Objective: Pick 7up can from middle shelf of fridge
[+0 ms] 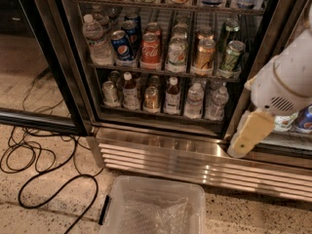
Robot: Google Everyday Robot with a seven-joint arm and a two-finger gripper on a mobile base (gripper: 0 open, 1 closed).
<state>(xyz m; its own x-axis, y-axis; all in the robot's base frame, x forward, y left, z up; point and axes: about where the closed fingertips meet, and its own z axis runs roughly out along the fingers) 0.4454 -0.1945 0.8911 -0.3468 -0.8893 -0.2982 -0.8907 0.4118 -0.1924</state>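
Observation:
The fridge point(161, 130) stands ahead, seen from above. Its middle shelf point(161, 71) is a wire rack with a row of cans. The 7up can point(176, 53), pale silver with green print, stands upright in the front row between a red cola can point(150, 48) and a gold-tan can point(204, 55). Dark green cans point(231, 55) stand at the right end. My gripper point(243, 138), cream-tan below a white wrist, hangs at the right in front of the black door frame. It is lower than the 7up can and to its right, well apart from it.
A water bottle point(95, 40) and a blue cola can point(122, 45) fill the shelf's left end. A rack of small bottles point(165, 96) lies below. The ribbed steel grille point(195, 162) runs under it. A clear plastic bin point(156, 208) and black cables point(39, 165) lie on the floor.

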